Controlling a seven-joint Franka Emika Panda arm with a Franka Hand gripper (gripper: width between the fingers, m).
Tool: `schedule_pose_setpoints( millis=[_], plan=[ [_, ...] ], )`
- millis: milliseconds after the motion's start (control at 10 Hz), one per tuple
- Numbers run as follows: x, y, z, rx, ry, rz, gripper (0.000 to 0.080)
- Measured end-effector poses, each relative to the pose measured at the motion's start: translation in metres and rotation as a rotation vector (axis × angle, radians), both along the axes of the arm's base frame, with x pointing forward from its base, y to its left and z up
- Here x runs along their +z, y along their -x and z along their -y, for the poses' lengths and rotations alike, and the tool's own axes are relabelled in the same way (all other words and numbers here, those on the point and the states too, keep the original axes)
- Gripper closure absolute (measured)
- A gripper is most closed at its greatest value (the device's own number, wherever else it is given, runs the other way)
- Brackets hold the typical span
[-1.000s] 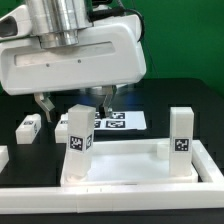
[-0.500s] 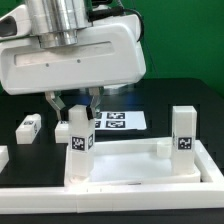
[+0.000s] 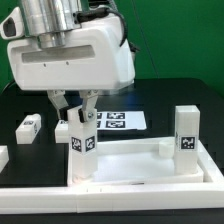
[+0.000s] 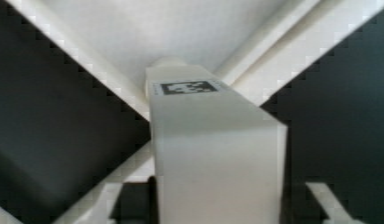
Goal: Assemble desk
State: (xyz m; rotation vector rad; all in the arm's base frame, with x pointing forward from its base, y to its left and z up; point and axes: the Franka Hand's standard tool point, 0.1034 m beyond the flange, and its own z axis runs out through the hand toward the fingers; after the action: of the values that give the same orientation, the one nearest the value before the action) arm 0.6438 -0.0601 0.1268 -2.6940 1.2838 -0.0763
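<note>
The white desk tabletop [image 3: 135, 158] lies rim-up on the black table. Two tagged square leg posts stand upright in its corners, one toward the exterior view's left [image 3: 82, 145] and one toward its right [image 3: 182, 140]. My gripper [image 3: 76, 108] is over the left post, with one finger on each side of its top. In the wrist view the post [image 4: 215, 140] fills the middle, and a dark finger pad presses against each side of it. The jaws are closed on the post. A loose leg post [image 3: 29, 126] lies on the table at the left.
The marker board [image 3: 118, 122] lies flat behind the tabletop. A long low white rail [image 3: 110, 203] runs along the front. Another white part [image 3: 3, 157] is cut off by the left edge of the exterior view.
The gripper has stayed at about the same height and place. Its fingers now grip the top of the left leg post, where before they stood wider open on either side of it.
</note>
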Motion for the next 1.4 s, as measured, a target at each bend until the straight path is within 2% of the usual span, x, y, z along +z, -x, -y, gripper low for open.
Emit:
schedule_pose_setpoints(
  millis=[400,600,800,1000,1100,1200,1400],
  plan=[
    [-0.001,0.0,0.001,-0.449,-0.066,-0.05,0.0501],
    [0.0,0.0,-0.001,-0.602,-0.076,-0.069,0.0501],
    [0.0,0.001,-0.002,-0.63,-0.077,-0.071,0.0495],
    [-0.001,0.0,-0.002,-0.51,-0.061,-0.057,0.0218],
    [-0.002,-0.002,-0.002,-0.36,-0.042,-0.04,0.0218],
    [-0.003,-0.002,-0.005,-0.116,-0.004,-0.039,0.0165],
    [-0.003,-0.001,-0.02,-0.017,0.019,-0.026,0.0152]
  ],
)
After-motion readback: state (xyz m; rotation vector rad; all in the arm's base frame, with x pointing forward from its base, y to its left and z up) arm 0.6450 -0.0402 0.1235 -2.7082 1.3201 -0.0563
